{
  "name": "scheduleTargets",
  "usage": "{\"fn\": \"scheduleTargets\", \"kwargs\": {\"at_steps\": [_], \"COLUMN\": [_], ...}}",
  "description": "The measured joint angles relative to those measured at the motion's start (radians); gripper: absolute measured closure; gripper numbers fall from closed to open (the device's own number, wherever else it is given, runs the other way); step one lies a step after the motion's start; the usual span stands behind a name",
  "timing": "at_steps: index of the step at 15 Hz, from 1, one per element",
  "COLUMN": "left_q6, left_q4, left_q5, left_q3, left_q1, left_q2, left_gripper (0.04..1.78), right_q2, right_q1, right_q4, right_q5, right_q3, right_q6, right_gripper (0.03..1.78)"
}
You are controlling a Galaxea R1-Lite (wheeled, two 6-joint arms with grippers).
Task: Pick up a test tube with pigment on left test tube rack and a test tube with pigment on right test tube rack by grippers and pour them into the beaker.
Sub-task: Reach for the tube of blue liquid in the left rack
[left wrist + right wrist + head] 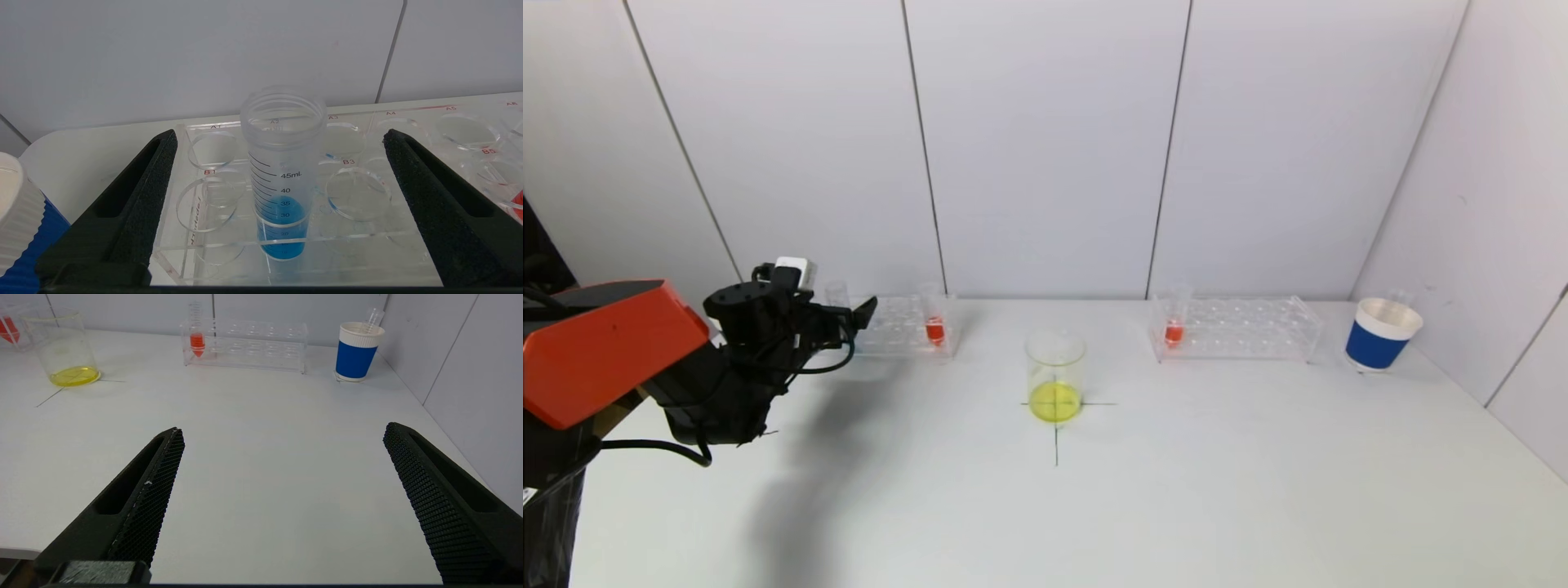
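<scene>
Left tool [278,212] spread wide, level with the blue-pigment tube [282,179] upright in the left rack [212,245], dead ahead between the pads. Right tool [282,506] wide, empty, well back above the surface [261,416].

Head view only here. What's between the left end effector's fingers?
Observer: A tube of blue liquid, upright in the left rack; the open left end effector isn't touching it.
Operator: And the right arm? I can't see it at all.
Observer: The right end effector hangs open over the table, well short of the right rack.
</scene>
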Motion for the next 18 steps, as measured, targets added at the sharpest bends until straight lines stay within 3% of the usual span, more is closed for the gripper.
{"fn": "scheduleTargets", "kwargs": {"at_steps": [18], "left_q6": [-0.002], "left_q4": [-0.003], "left_q5": [0.001], "left_q3": [0.0], "left_q1": [0.0], "left_q2": [-0.007], "left_gripper": [0.06], "right_q2": [0.0], "right_q1": [0.0], "right_q4": [0.0], "right_q5": [0.0], "right_q3": [0.0], "right_q6": [0.0], "right_gripper": [0.04]}}
